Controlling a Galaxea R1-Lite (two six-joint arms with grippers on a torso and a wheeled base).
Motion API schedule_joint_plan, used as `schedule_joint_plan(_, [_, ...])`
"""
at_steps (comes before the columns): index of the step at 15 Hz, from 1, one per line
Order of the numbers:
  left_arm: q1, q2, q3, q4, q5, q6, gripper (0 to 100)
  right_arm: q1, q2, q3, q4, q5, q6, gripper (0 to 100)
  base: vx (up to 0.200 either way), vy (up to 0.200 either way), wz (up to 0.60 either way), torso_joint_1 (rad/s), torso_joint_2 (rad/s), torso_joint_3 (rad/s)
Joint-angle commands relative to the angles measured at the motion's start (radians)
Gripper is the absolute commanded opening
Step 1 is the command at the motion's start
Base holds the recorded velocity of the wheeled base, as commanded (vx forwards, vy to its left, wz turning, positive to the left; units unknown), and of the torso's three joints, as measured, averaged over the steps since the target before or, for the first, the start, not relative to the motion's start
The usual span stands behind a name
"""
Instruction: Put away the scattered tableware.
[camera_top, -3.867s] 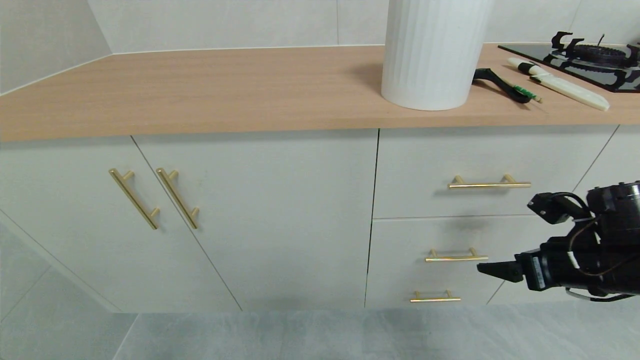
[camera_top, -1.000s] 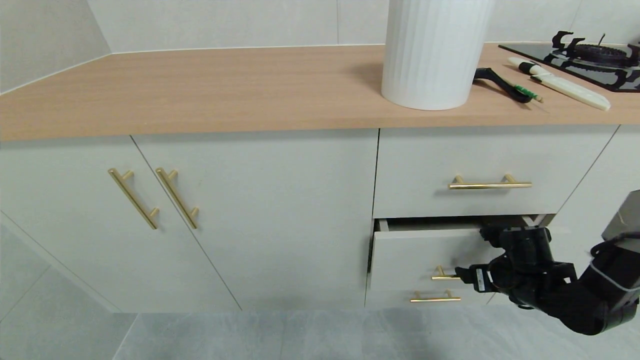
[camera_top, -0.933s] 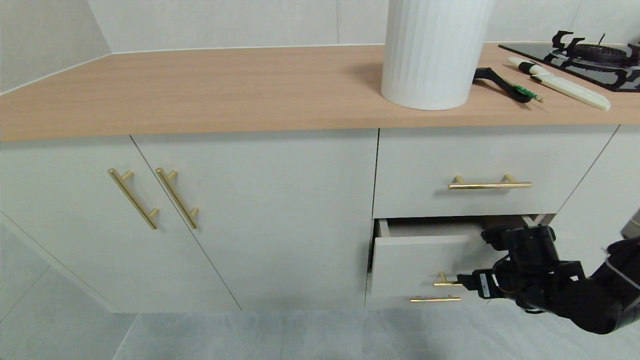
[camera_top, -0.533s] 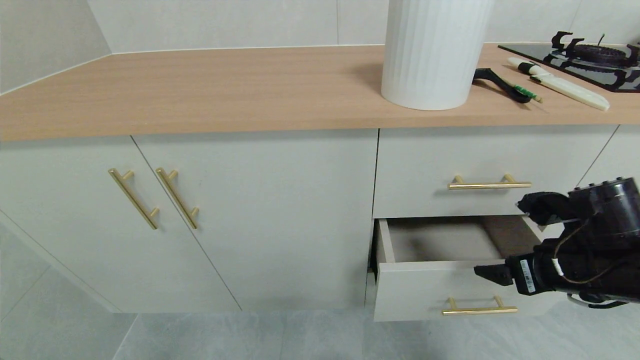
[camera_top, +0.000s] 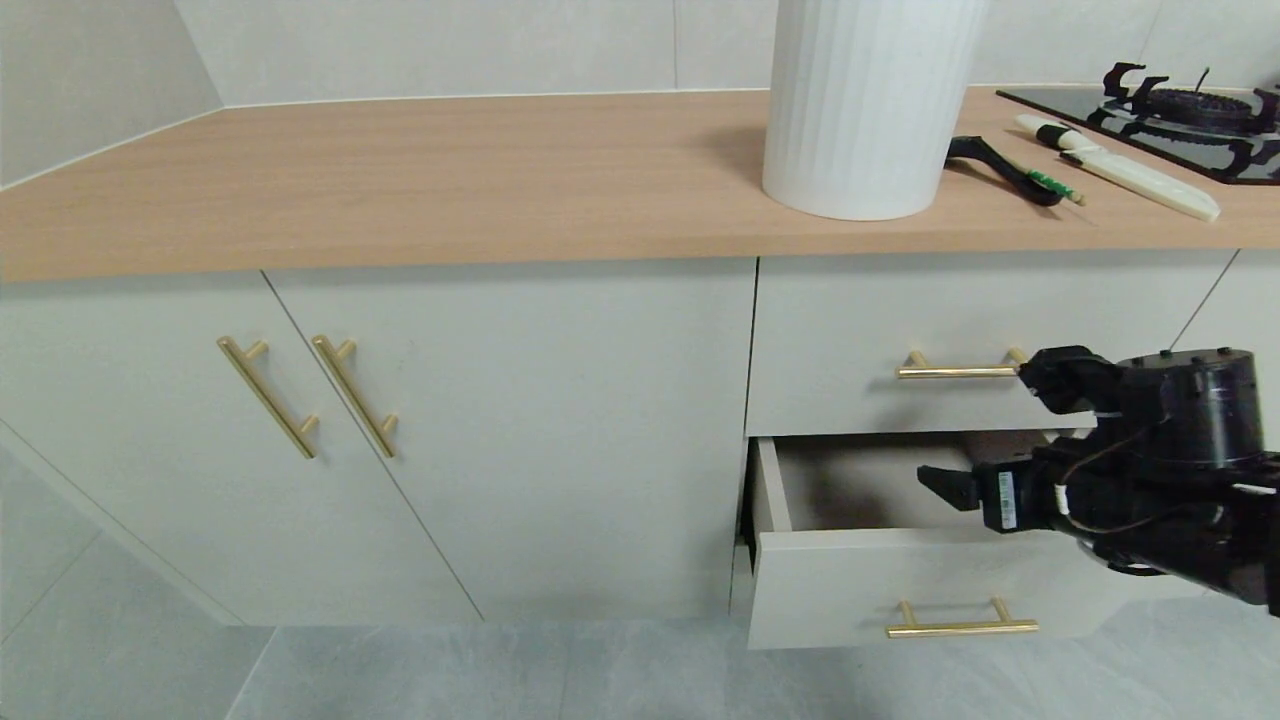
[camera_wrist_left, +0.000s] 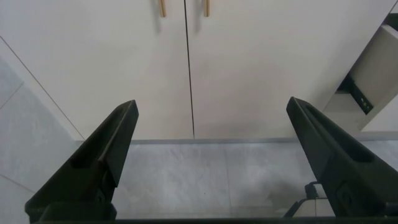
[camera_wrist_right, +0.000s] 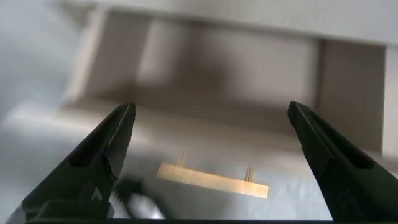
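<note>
The middle drawer (camera_top: 900, 585) under the wooden counter stands pulled out, and its inside (camera_top: 870, 485) holds nothing I can see. My right gripper (camera_top: 974, 420) hangs open just above the drawer's right part, between the top drawer's gold handle (camera_top: 960, 371) and the open drawer. In the right wrist view my right gripper (camera_wrist_right: 208, 155) faces the open drawer (camera_wrist_right: 230, 68) and its gold handle (camera_wrist_right: 211, 179). A black-handled utensil (camera_top: 1005, 170) and a white knife (camera_top: 1130, 170) lie on the counter at the right. My left gripper (camera_wrist_left: 211, 162) is open, low before the cabinet doors.
A tall white ribbed container (camera_top: 865, 105) stands on the counter (camera_top: 400, 180) beside the utensils. A gas stove (camera_top: 1190, 110) sits at the far right. Two cabinet doors with gold handles (camera_top: 310, 395) are to the left. The open drawer juts out over the grey floor (camera_top: 500, 670).
The middle drawer went from shut to pulled well out. My right gripper rose above the drawer front.
</note>
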Motion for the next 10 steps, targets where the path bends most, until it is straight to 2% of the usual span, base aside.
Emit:
schedule_joint_plan(1, [0.000,0.001,0.000,-0.001,0.000,0.000,100,0.014,0.200,0.078,-0.196,-0.072,-0.004,100,0.000,0.000,0.00,0.000,0.00,0.000])
schedule_joint_plan(5, [0.000,0.001,0.000,0.000,0.000,0.000,100,0.015,0.208,0.084,-0.190,-0.070,-0.007,100,0.000,0.000,0.00,0.000,0.00,0.000])
schedule_joint_plan(10, [0.000,0.001,0.000,0.000,0.000,0.000,100,0.015,0.125,0.040,0.045,-0.061,-0.007,100,0.000,0.000,0.00,0.000,0.00,0.000])
